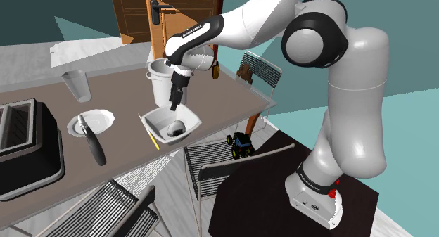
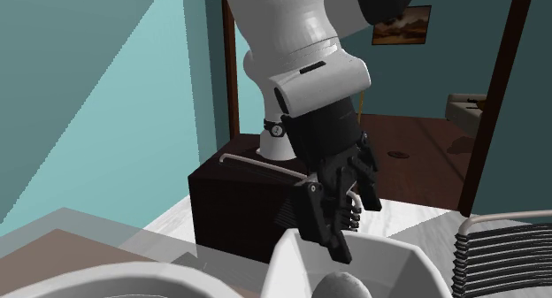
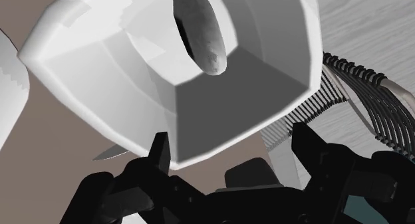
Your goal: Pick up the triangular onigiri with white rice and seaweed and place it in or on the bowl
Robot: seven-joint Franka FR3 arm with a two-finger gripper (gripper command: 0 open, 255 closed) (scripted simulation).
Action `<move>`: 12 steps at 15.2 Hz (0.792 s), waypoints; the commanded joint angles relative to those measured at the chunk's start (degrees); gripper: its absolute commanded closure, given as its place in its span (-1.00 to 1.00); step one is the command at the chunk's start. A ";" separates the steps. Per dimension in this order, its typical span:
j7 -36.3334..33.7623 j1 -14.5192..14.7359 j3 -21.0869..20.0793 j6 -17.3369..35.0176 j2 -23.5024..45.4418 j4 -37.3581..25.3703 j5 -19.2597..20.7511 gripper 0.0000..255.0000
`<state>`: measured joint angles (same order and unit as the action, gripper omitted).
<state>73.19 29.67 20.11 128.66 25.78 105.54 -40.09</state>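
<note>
1. Grey-brown flat table, with wire-backed chairs along its near edge.
2. White Franka arm with dark joints, rising from the dark box stand and reaching over the table toward the shoulder view's left.
3. Black boxy appliance at the table's end on the shoulder view's left, well apart from the hand.
4. White square-rimmed bowl standing on the table near its front edge, directly beneath the hand.
5. White round plate near the bowl on the shoulder view's left, with a black-handled utensil lying across its rim.
6. All-black two-finger gripper poised just above the bowl and pointing down into it. Fingers spread wide, clasping nothing.
7. Grey, mottled, rounded onigiri lying inside the bowl on its floor, below the fingertips and apart from them.
8. Thin yellow stick on the table just beside the bowl's near corner.
</note>
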 commanded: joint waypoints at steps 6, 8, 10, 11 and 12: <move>-1.82 -0.30 1.96 -4.58 -4.41 -0.42 3.31 -1.00; -1.81 -0.30 1.95 -4.58 -4.40 -0.43 3.31 -1.00; -1.81 -0.30 1.95 -4.58 -4.40 -0.43 3.31 -1.00; -1.81 -0.30 1.95 -4.58 -4.40 -0.43 3.31 -1.00; -1.81 -0.30 1.95 -4.58 -4.40 -0.43 3.31 -1.00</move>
